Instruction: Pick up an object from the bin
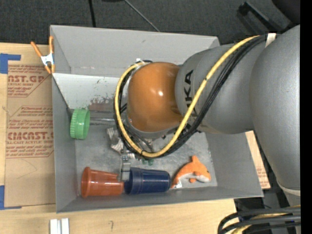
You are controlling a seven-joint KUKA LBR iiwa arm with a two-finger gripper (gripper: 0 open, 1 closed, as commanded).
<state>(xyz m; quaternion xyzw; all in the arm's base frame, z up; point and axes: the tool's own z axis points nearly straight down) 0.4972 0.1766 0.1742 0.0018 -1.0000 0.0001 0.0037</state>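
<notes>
We see claw [126, 165] low in bin [146, 45], under arm's orange cover [151, 96], mostly hidden; we cannot tell its state. Just below claw in view, two cups lie on sides, end to end, touching: red cup [99, 182] to claw's view-left, navy cup [147, 181] to view-right. Fish toy [193, 172] farther view-right of claw, beside navy cup. Green lid [80, 124] up and view-left of claw, well apart.
</notes>
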